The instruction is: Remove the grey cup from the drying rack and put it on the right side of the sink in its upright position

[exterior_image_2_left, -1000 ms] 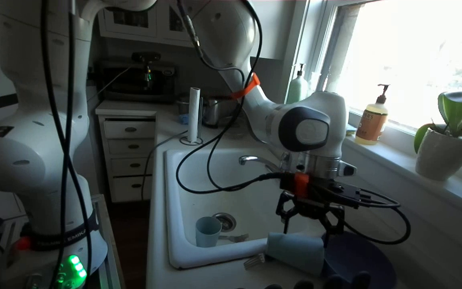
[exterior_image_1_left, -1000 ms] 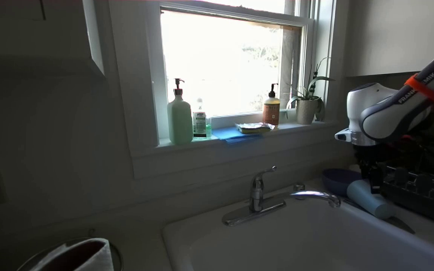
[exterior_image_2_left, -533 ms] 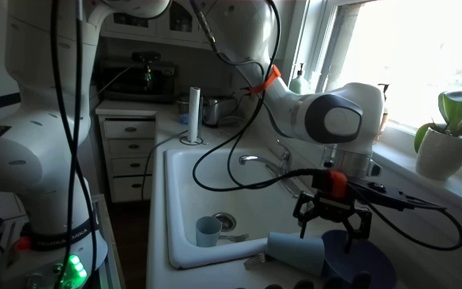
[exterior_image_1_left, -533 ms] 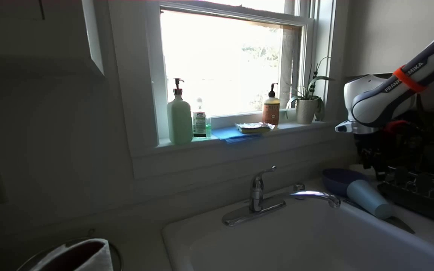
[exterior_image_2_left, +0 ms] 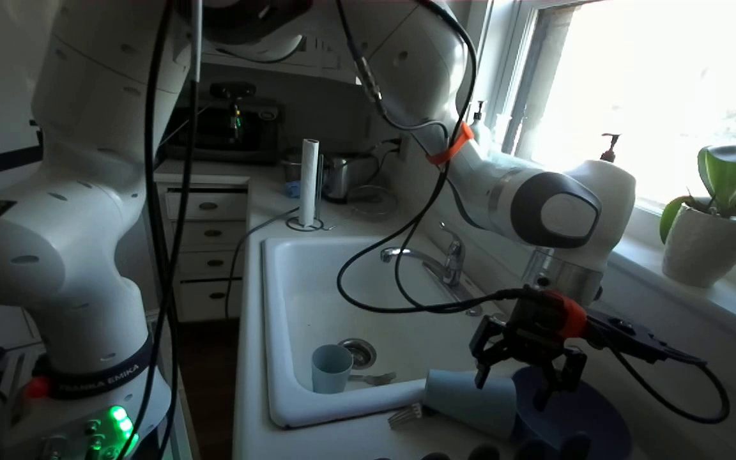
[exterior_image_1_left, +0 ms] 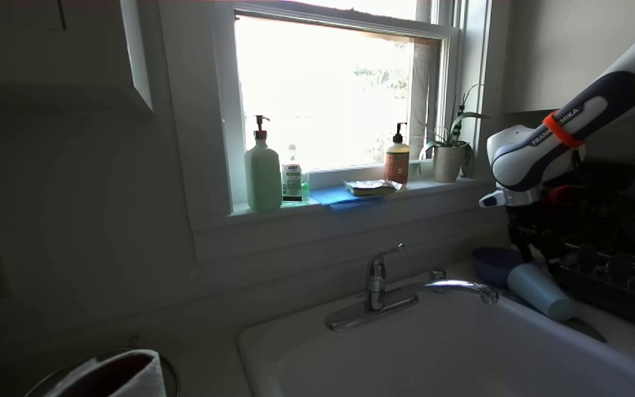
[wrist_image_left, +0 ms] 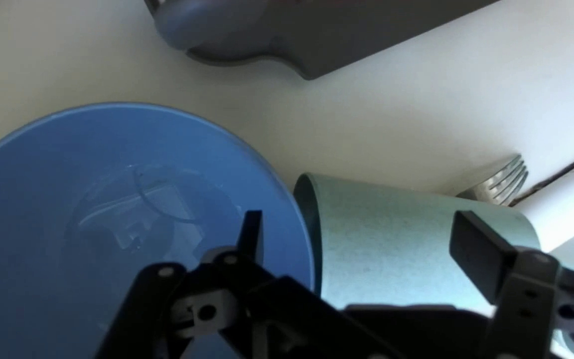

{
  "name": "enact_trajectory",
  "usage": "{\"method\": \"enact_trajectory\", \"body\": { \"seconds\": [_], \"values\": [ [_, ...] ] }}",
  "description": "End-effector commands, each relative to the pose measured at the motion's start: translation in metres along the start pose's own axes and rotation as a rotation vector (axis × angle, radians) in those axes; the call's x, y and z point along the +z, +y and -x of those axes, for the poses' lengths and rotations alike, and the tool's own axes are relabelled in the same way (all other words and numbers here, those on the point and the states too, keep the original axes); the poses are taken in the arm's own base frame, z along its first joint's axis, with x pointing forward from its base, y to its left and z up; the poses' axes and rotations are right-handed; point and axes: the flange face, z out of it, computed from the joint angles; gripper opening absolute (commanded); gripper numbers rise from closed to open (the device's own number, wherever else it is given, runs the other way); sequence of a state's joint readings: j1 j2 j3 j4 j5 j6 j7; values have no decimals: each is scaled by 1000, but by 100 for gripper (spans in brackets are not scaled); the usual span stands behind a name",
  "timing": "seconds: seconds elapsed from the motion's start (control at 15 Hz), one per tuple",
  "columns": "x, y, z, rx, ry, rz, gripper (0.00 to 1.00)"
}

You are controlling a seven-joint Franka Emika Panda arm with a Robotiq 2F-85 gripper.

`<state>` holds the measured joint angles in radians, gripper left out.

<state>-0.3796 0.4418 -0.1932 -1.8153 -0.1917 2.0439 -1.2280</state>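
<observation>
A pale grey-blue cup (exterior_image_2_left: 467, 399) lies on its side on the counter beside the sink (exterior_image_2_left: 381, 399). It also shows in an exterior view (exterior_image_1_left: 539, 292) and in the wrist view (wrist_image_left: 396, 239), its mouth at the rim of a blue bowl (wrist_image_left: 117, 134). My gripper (exterior_image_2_left: 511, 387) is open and empty above the cup and bowl. In the wrist view my gripper (wrist_image_left: 357, 227) has one finger over the bowl and one over the cup's side. The dark drying rack (exterior_image_1_left: 618, 284) stands right behind the cup; part shows in the wrist view (wrist_image_left: 317, 37).
A similar cup (exterior_image_2_left: 331, 369) stands in the sink near the drain and a fork (exterior_image_2_left: 377, 379). Another fork (exterior_image_2_left: 406, 415) lies by the lying cup. The faucet (exterior_image_1_left: 375, 281), sill bottles and a potted plant (exterior_image_2_left: 703, 246) are along the window side. Cables hang from the arm.
My gripper has shifted toward the window and bowl, and tilted. The cup and bowl stay in place.
</observation>
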Motion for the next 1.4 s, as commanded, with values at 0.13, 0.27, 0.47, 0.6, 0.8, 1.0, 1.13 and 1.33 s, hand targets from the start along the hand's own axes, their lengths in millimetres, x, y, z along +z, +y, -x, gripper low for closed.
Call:
{"method": "enact_trajectory", "body": {
  "seconds": [0.13,0.27,0.47,0.6,0.8,1.0,1.13,1.33],
  "values": [
    [-3,15,-2,-106,-4,-103,92],
    [-3,18,-2,-134,-4,-136,84],
    [0,23,-3,-157,3,-170,92],
    [1,25,-4,-163,13,-186,92],
    [4,30,-7,-167,26,-196,86],
    [6,32,-10,-183,35,-211,79],
    [5,33,-11,-191,38,-220,56],
    [2,35,-10,-199,35,-227,39]
  ]
}}
